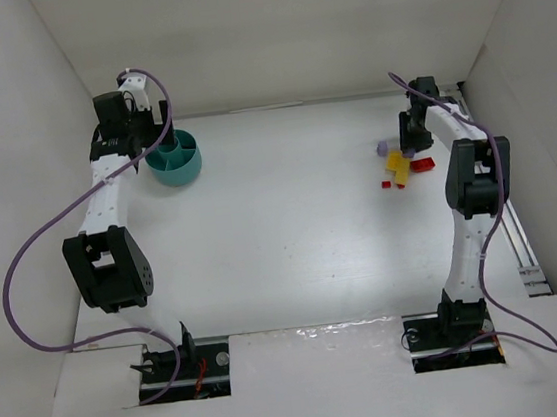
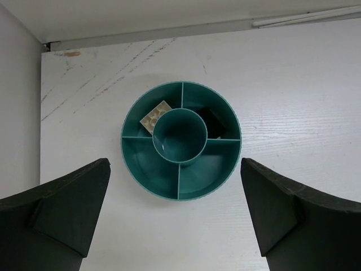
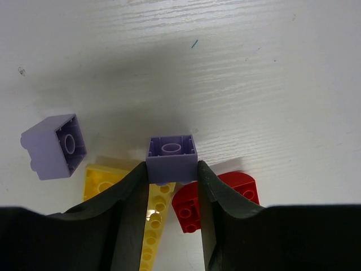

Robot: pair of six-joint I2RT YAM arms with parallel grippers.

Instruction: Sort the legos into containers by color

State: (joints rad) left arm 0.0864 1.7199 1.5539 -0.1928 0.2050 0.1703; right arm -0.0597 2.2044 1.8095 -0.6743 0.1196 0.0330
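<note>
Top view: bowl [image 1: 174, 160] on the bench [image 1: 294, 257] under the left arm [image 1: 107, 203]; brick pile [image 1: 398, 167] well right of the bowl, under the right arm [image 1: 466, 177]. Left wrist: left jaws spread, empty, bowl centred just ahead; pale brick [image 2: 156, 117] in one compartment, dark item [image 2: 210, 119] in the next unclear. Right wrist: right jaws clenched on a squarish purple brick [image 3: 172, 153]; bowl out of view, yellow brick [image 3: 104, 180] and red brick [image 3: 240, 187] partly hidden.
</note>
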